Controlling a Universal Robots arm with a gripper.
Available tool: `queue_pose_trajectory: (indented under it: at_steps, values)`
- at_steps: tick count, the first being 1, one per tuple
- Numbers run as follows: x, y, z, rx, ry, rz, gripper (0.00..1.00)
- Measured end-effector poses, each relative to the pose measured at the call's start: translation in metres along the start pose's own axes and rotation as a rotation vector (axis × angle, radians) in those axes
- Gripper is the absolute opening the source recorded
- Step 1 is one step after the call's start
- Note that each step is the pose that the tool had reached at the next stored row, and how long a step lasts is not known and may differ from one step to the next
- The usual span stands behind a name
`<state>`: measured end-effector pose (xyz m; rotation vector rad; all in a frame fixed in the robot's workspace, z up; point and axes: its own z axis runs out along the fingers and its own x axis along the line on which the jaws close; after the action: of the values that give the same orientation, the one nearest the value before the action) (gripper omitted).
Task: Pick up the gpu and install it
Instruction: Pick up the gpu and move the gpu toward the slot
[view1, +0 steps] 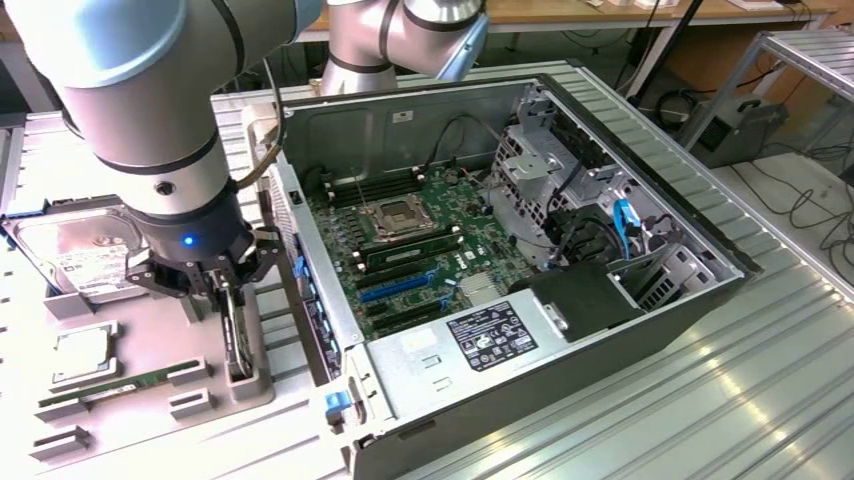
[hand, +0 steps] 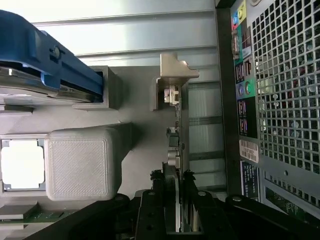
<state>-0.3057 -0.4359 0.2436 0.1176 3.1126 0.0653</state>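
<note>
A: Where's the gpu (view1: 239, 335)?

B: On the grey tray (view1: 140, 325), along the edge nearest the PC case (view1: 694, 290). It stands on its long edge in a slot. In the wrist view the card (hand: 175, 145) runs straight up to a grey end post (hand: 173, 75).

A: Why on edge?

B: My guess is it leaves the top edge free for a pinch from above and keeps the connector side facing down.

A: Jaws?

B: The gripper (view1: 218, 297) is straight over the card. In the wrist view the gripper (hand: 173, 182) has a jaw on each face, pinching the gpu's top edge. The card looks seated in its slot, not lifted.

A: What else is on the tray?

B: The hard drive (view1: 74, 250) is at the far corner. The CPU (view1: 84, 355) is mid-tray. The RAM stick (view1: 107, 390) is toward the near edge. A grey block (hand: 80, 162) sits beside the CPU, clear of the jaws.

A: Obstructions?

B: The case's rear wall (hand: 285, 100) is just beside the tray edge, near the gripper's outer side. Inside the case, the motherboard (view1: 400, 250) is open to view. The drive cage (view1: 534, 170) and the labelled power supply (view1: 494, 335) crowd it on two sides.
</note>
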Motion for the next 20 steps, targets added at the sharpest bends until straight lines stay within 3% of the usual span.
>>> queue_pose_trajectory:
  at_steps: [1,4,20]
  values:
    - [0.0,0.0,0.0,-0.0001,-0.0001,0.0,0.27]
    - [0.0,0.0006,-0.0146,-0.0001,-0.0001,0.0,0.27]
    - [-0.001,0.0011,-0.0225,0.0,0.0,0.0,0.27]
